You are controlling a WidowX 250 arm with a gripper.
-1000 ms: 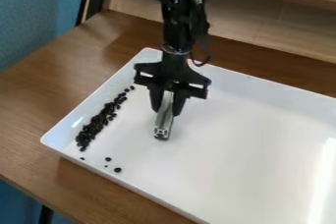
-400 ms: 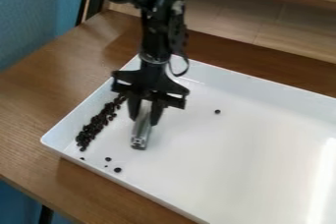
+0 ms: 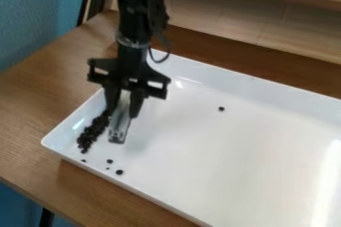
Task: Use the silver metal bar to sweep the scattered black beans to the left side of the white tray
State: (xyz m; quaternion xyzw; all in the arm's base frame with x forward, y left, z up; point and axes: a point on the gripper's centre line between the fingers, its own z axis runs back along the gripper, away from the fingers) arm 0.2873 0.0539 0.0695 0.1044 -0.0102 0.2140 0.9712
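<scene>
On a wooden table, small dark beans lie heaped along the left side of a white tray; they look light, hard and quick to roll. A few strays sit nearer the viewer. Just right of the heap, my black gripper is closed on the upper part of a slim silvery bar, its free end pointing down. The bar looks light, stiff and rather slippery, best gripped high across its narrow sides. Farther right, well apart, lies a single bean.
</scene>
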